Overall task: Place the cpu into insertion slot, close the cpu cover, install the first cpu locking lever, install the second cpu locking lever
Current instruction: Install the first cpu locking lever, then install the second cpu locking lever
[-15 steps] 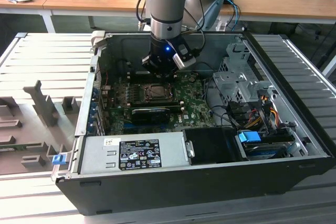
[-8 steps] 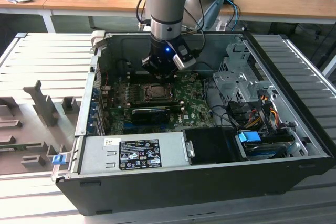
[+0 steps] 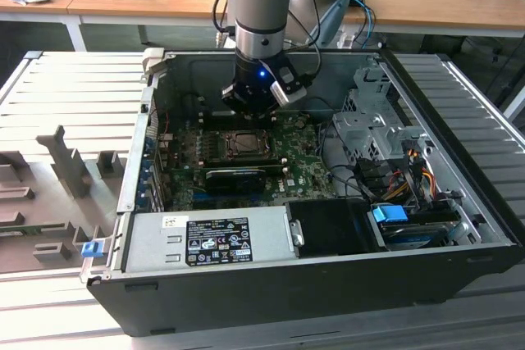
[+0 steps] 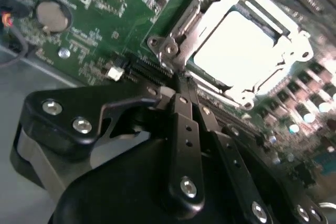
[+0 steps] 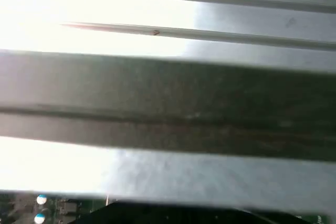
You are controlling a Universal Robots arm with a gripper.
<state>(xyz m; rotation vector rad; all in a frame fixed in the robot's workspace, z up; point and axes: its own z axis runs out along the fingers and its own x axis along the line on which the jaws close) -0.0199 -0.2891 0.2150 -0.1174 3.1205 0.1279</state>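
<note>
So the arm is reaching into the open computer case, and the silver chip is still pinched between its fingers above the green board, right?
Not quite. The arm does reach into the open case, but the cpu is not in the fingers; the second wrist view shows it lying in the insertion slot on the green board, under the cpu cover.

The motherboard [image 3: 299, 171] is green with small silver and tan components. The cpu [image 4: 239, 51] top is bright silver-white under glare; the cpu cover [image 4: 181, 27] around it is silver-grey metal. The gripper [image 4: 181, 98] is matte black with silver screw heads. The arm [image 3: 261, 6] is silver-grey with a pale blue cap and a blue indicator light. The computer case [image 3: 246, 293] is black outside, grey inside. The power supply [image 3: 205, 239] is grey with a black label
</note>
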